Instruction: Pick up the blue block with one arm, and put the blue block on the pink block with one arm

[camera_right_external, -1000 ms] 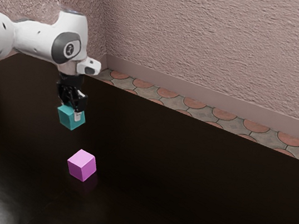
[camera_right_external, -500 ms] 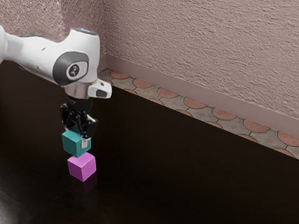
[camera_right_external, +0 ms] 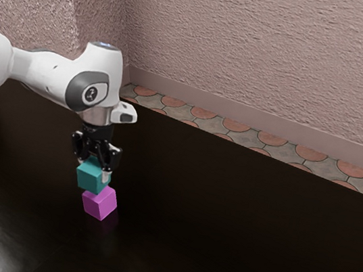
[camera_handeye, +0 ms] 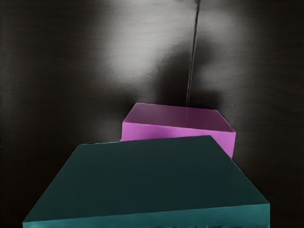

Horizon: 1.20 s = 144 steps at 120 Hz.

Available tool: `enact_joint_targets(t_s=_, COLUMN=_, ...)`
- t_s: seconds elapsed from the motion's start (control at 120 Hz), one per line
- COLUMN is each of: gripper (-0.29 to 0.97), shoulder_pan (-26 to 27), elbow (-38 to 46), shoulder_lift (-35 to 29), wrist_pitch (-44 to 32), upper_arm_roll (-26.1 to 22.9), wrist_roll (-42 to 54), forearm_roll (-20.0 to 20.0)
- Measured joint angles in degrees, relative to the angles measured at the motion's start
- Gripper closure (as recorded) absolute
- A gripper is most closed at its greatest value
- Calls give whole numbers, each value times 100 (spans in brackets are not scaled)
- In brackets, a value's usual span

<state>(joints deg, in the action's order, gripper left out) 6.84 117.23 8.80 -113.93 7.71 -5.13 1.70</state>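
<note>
1. Dark glossy table (camera_right_external: pixel 238 213), with a pink stucco wall (camera_right_external: pixel 263 46) behind its far edge.
2. White arm (camera_right_external: pixel 34 73) reaches in from the exterior view's left. The gripper (camera_right_external: pixel 95 163) is clamped on the blue block (camera_right_external: pixel 91 177).
3. That block is held just above the pink block (camera_right_external: pixel 99 204) and isn't resting on it yet. Both are well in from the far edge.
4. Tiled floor (camera_right_external: pixel 289 149) further right.

Setting: simulated indoor room, home-like finish, used as a robot test scene. Evidence: rough pink stucco walls (camera_right_external: pixel 283 49) meeting in a corner; plain baseboard (camera_right_external: pixel 272 121) along the bottom; terracotta scallop-pattern floor tiles (camera_right_external: pixel 237 126) behind. Dark glossy wood-grain tabletop (camera_right_external: pixel 254 243) in the fgd. White robot arm (camera_right_external: pixel 34 73) over it. Props are flat-coloured cubes, blue block (camera_right_external: pixel 92 177) and pink block (camera_right_external: pixel 99 204).
</note>
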Motion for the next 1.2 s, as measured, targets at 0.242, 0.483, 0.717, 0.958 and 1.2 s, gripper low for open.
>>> enact_joint_targets(t_s=0.242, gripper=31, shoulder_pan=10, elbow=19, shoulder_lift=11, wrist_pitch=-180, upper_arm_roll=-15, wrist_roll=-217, forearm_roll=-22)
enact_joint_targets(t_s=0.483, gripper=31, shoulder_pan=23, elbow=218, shoulder_lift=-87, wrist_pitch=-217, upper_arm_roll=-59, wrist_roll=-144, forearm_roll=-7)
enact_joint_targets(t_s=0.717, gripper=31, shoulder_pan=23, elbow=223, shoulder_lift=-51, wrist_pitch=-265, upper_arm_roll=-102, wrist_roll=150, forearm_roll=70)
enact_joint_targets(t_s=0.958, gripper=31, shoulder_pan=19, elbow=269, shoulder_lift=-31, wrist_pitch=-336, upper_arm_roll=-104, wrist_roll=427, forearm_roll=97)
enact_joint_targets(t_s=1.2, gripper=30, shoulder_pan=19, elbow=294, shoulder_lift=14, wrist_pitch=-414, upper_arm_roll=-104, wrist_roll=613, forearm_roll=103)
